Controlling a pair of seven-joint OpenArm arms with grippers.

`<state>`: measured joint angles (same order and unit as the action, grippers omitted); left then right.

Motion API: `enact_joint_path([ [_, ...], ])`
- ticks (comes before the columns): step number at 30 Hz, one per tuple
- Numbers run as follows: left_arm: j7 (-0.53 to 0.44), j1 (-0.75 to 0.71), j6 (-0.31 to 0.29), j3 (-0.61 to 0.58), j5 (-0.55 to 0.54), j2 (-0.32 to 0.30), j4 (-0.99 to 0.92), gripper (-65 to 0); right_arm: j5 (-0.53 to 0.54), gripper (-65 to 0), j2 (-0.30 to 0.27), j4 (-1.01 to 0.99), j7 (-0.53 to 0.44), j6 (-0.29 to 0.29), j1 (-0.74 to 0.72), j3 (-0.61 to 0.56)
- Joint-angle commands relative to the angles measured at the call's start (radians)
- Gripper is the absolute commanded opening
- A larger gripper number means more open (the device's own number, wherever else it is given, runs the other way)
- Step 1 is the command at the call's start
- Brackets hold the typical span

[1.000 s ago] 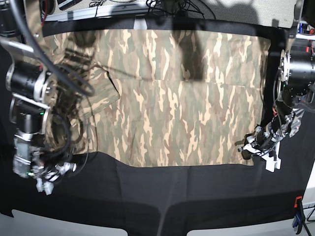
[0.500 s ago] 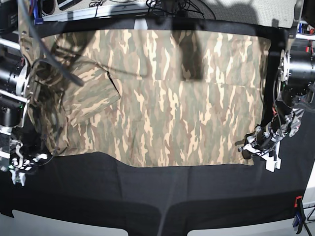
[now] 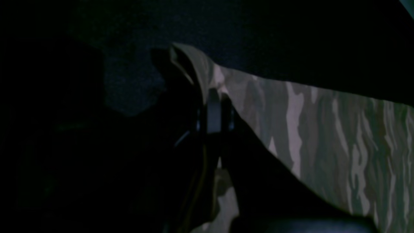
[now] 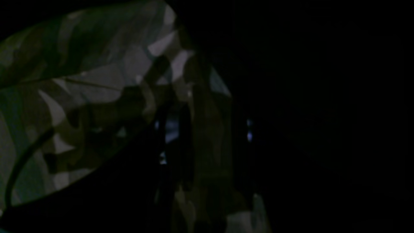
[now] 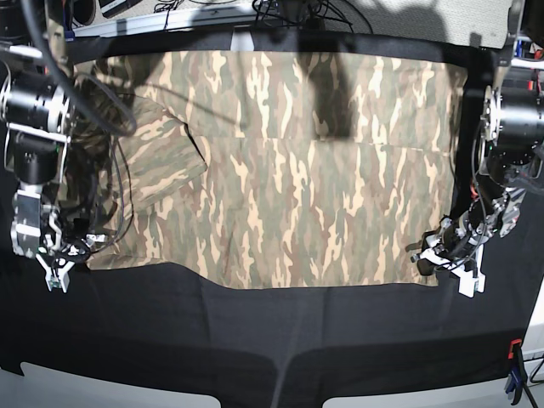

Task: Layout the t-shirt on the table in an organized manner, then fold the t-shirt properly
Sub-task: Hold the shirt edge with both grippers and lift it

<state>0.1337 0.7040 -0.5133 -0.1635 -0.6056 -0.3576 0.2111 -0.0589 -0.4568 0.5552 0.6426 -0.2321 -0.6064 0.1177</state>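
Left tool (image 3: 213,106) pinching t-shirt (image 5: 289,170) corner

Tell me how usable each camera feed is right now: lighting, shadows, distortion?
Base view: evenly lit, wide-angle bending at the edges, arm shadows across the far part of the t-shirt on the table. Left wrist view: very dark, only a strip of camouflage cloth readable. Right wrist view: darker still, murky, cloth barely visible.

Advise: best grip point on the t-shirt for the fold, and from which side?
Grip the t-shirt at its two near hem corners, from the outer sides. It lies flat on the table, so only the edges offer cloth to pinch; both grippers already sit there.
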Motion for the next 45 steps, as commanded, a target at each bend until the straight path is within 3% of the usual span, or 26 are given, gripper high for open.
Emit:
enact_joint_path([
  [1,-0.008,0.030,-0.004,0.000,-0.005,-0.008,0.009,-65.0,-0.009,-44.2,-0.001,0.005,0.007,-0.008,-0.003,0.000],
  [4,-0.008,0.030,-0.004,0.000,-0.005,-0.008,0.009,-65.0,-0.010,-51.7,0.021,0.005,0.000,-0.030,0.022,0.000],
  [7,-0.008,0.030,-0.004,0.000,-0.005,-0.009,0.009,-65.0,-0.016,-65.0,0.031,0.005,0.000,-0.029,0.017,0.000],
  [17,0.008,0.030,-0.005,0.000,-0.004,-0.009,0.021,-65.0,-0.016,-65.0,0.025,0.034,0.039,-0.033,-0.084,0.000],
  [22,0.008,0.030,-0.012,0.000,-0.004,-0.009,0.021,-65.0,-0.001,-65.0,0.024,0.104,0.071,-0.118,-0.083,0.000],
  [25,0.007,0.030,-0.015,0.000,-0.005,-0.008,0.021,-65.0,0.050,-65.0,0.025,0.141,0.092,-0.135,-0.084,0.000],
  [30,0.007,0.030,-0.015,0.000,-0.005,-0.008,0.021,-65.0,-0.056,-65.0,0.013,0.147,0.040,-0.134,-0.083,0.000],
  [32,0.007,0.030,-0.015,0.000,-0.005,-0.008,0.021,-65.0,-0.068,-48.1,-0.008,0.147,0.003,-0.131,-0.077,0.000],
  [34,0.007,0.030,-0.015,0.000,-0.005,-0.008,0.021,-65.0,-0.048,-36.3,-0.035,0.147,-0.040,-0.129,-0.058,0.000],
  [37,0.007,0.030,-0.015,0.000,-0.005,-0.008,0.021,-65.0,-0.038,-34.5,-0.073,0.146,-0.058,-0.089,-0.021,0.001],
  [40,0.007,0.030,-0.015,0.000,-0.005,-0.008,0.021,-65.0,-0.010,-34.6,-0.092,0.137,-0.051,0.027,0.004,0.011],
  [43,0.007,0.030,-0.015,0.000,-0.005,-0.008,0.021,-65.0,0.092,-34.7,-0.094,0.097,-0.089,0.027,0.011,0.059],
  [45,0.007,0.030,-0.015,0.000,-0.005,-0.008,0.021,-65.0,0.138,-34.7,-0.094,0.045,-0.132,-0.011,0.011,0.093],
])
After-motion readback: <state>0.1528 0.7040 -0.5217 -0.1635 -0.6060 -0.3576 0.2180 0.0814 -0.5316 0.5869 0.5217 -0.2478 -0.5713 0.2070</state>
